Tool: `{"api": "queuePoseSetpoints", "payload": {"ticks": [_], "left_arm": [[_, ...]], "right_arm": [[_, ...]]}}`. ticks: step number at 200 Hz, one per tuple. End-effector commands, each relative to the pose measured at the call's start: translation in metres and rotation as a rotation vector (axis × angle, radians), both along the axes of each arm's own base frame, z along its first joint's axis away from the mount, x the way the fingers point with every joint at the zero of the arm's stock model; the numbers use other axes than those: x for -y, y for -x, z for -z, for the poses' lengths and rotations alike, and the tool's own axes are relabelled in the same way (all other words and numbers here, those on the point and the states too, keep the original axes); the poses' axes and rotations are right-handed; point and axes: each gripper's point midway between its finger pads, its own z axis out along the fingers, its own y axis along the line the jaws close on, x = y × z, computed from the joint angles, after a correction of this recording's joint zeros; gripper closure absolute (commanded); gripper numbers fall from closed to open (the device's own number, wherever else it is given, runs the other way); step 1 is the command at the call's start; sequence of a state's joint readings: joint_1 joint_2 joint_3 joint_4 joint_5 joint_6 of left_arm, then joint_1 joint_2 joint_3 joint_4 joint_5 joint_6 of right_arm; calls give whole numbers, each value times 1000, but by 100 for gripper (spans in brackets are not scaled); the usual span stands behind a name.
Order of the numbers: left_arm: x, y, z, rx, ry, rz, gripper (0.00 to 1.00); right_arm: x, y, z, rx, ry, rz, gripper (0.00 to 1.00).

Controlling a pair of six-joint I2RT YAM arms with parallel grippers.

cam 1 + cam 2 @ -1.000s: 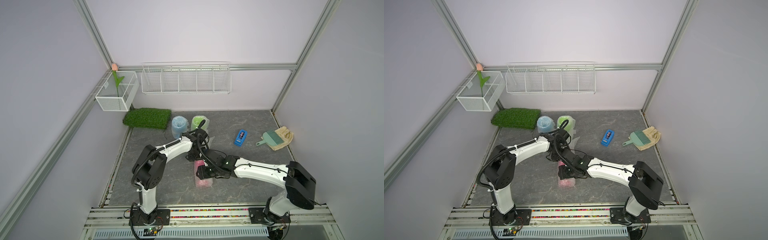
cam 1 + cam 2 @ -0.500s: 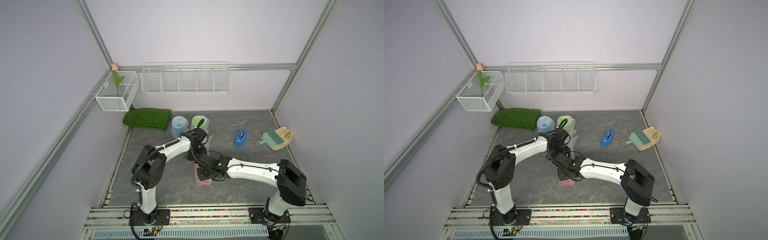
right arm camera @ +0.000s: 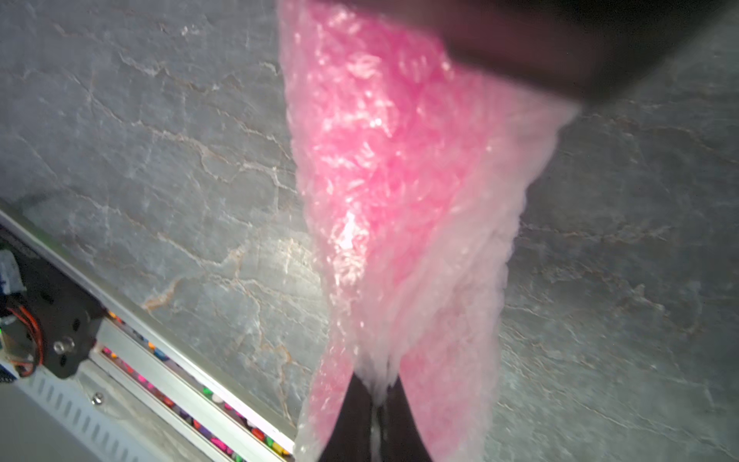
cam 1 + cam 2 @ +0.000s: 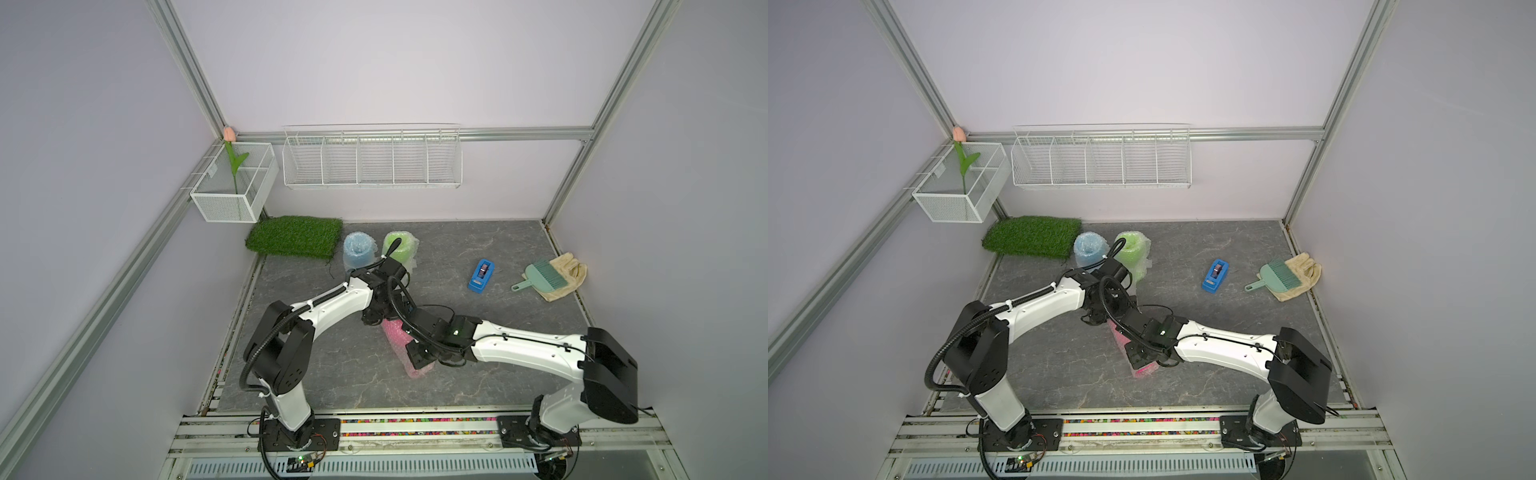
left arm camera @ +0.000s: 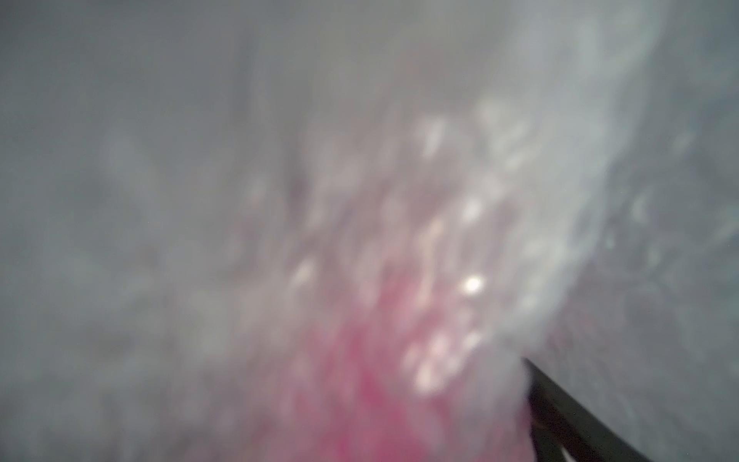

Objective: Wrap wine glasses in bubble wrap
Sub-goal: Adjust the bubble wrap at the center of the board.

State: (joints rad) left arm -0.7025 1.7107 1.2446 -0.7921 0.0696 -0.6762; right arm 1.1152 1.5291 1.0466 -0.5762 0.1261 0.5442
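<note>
In both top views: hot pink plastic goblet (image 4: 394, 333) lying on grey marbled tabletop (image 4: 345, 365), rolled in clear bubble wrap sheet (image 3: 460, 280), largely hidden under both wrists. Only in right wrist view: right gripper (image 3: 376, 386) pinched tight on a fold of the wrap. Left wrist view blurred, one dark finger (image 5: 560, 412) beside pink; left gripper (image 4: 371, 318) open, exact spread impossible to tell.

place: lab robot cell | cues: aluminium frame (image 4: 523, 134), rail-mounted arms (image 4: 528, 353)

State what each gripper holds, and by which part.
The right gripper is shut on a bunched fold of the bubble wrap around the pink glass. The left gripper is open and holds nothing.
</note>
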Motion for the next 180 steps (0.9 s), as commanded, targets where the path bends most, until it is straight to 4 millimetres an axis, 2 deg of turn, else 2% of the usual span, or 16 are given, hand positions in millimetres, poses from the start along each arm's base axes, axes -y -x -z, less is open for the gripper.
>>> {"api": "queuePoseSetpoints", "payload": {"ticks": [1, 29, 60, 115, 130, 141, 153, 180], "left_arm": [[-26, -2, -14, 47, -64, -30, 0], [-43, 1, -18, 45, -85, -32, 0], [-61, 4, -12, 24, -101, -52, 2], [-89, 24, 28, -71, -163, -71, 7], [-95, 29, 33, -84, -170, -76, 9], [-104, 29, 29, -57, -188, -90, 11], [-116, 26, 15, 1, -200, -112, 11], [-125, 20, -32, 151, -162, -62, 11]], "right_arm": [[19, 17, 4, 7, 75, -188, 93], [33, 21, 7, 61, 145, -353, 93], [40, 24, 4, 118, 157, -481, 93], [43, 35, 8, 117, 174, -649, 93], [48, 37, 11, 112, 189, -693, 93], [51, 36, 11, 120, 207, -718, 93], [53, 33, 8, 140, 219, -741, 93], [51, 40, -3, 178, 168, -859, 93]]}}
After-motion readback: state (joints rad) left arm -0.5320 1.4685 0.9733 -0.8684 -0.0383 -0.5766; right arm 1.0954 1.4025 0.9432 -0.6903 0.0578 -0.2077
